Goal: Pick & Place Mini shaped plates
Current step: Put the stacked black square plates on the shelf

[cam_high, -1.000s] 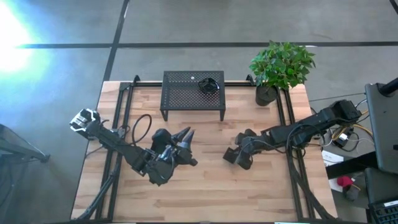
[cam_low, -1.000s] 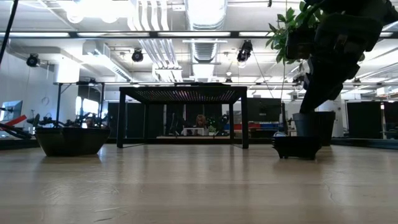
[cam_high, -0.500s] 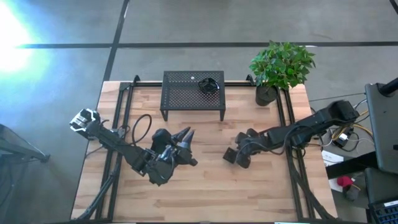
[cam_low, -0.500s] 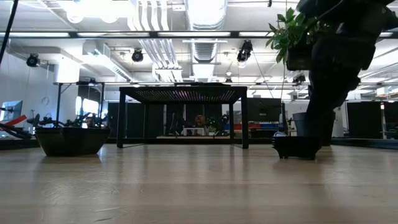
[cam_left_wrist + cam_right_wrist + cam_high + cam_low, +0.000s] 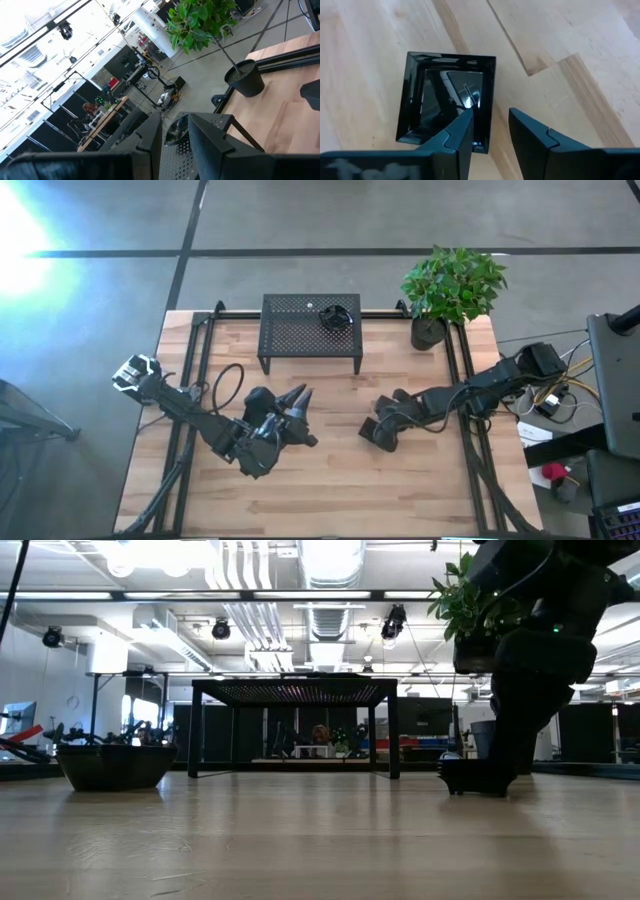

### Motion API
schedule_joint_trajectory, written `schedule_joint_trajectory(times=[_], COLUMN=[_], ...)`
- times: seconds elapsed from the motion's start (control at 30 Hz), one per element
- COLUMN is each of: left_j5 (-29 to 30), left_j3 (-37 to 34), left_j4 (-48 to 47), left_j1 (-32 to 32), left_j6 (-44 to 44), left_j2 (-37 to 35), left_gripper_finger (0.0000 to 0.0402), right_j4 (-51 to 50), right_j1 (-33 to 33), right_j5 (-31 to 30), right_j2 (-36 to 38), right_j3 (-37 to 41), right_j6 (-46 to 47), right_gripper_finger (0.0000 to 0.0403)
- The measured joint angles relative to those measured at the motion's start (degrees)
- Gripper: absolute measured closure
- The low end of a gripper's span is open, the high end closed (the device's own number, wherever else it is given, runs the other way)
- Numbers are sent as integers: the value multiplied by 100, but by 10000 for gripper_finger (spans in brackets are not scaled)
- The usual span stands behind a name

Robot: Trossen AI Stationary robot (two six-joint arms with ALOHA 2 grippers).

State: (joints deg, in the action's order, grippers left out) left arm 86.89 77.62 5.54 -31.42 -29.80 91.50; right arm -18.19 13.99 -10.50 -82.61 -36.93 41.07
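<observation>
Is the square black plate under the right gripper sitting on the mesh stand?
No, the square plate lies flat on the wooden table, below the right gripper.

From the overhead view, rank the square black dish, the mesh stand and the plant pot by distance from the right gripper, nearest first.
1. Square black dish: directly at the right gripper, on the table.
2. Mesh stand: farther back, toward the left arm's side.
3. Plant pot: back right corner; nearly as close as the stand.
</observation>
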Motion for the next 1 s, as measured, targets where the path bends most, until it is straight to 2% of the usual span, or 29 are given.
schedule_joint_trajectory(times=[0.43,0.7,0.83,1.0], left_j5=[-2,-39,-37,-36], left_j3=[-2,-2,-2,-2], left_j4=[0,0,0,0], left_j1=[0,2,2,0], left_j6=[4,4,2,2], left_j2=[0,0,0,0], left_gripper_finger=[307,307,307,307], right_j4=[229,235,241,243], right_j1=[-56,-56,-56,-71], right_j5=[-15,28,54,68], right_j2=[-406,-424,-424,-423], right_j3=[-37,-133,-133,-138], right_j6=[58,-119,-117,-99], right_gripper_finger=[280,293,315,373])
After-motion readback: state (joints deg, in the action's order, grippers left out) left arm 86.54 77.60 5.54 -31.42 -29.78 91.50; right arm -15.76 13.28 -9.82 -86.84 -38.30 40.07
